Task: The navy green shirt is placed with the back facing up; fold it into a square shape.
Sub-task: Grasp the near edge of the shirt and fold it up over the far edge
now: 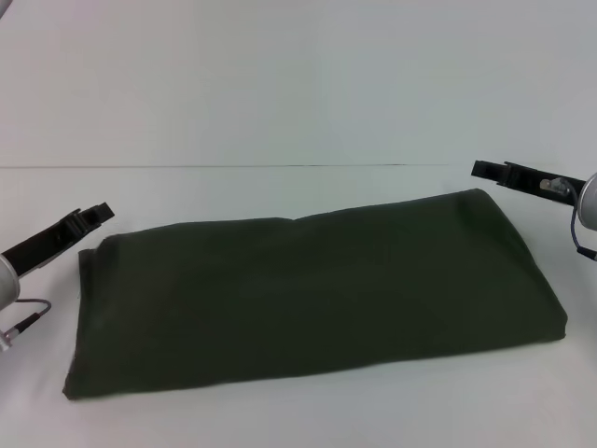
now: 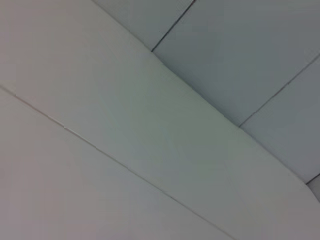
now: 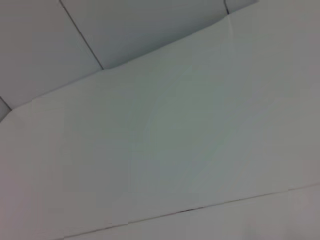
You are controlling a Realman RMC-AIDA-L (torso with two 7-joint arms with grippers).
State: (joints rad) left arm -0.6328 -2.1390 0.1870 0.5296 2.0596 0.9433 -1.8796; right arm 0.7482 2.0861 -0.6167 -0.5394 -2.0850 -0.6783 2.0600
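Note:
The navy green shirt (image 1: 308,294) lies on the white table as a long folded band, plain side up, stretching across the middle of the head view. My left gripper (image 1: 93,217) hovers just off the band's far left corner, apart from the cloth. Beyond the far right corner hangs my right gripper (image 1: 487,171), also clear of the cloth. Neither holds anything. Both wrist views show only white table and wall panels, no shirt and no fingers.
The white table (image 1: 298,411) runs around the shirt on all sides. Its back edge (image 1: 233,167) meets a pale wall behind. A cable (image 1: 28,317) hangs from my left arm near the table's left side.

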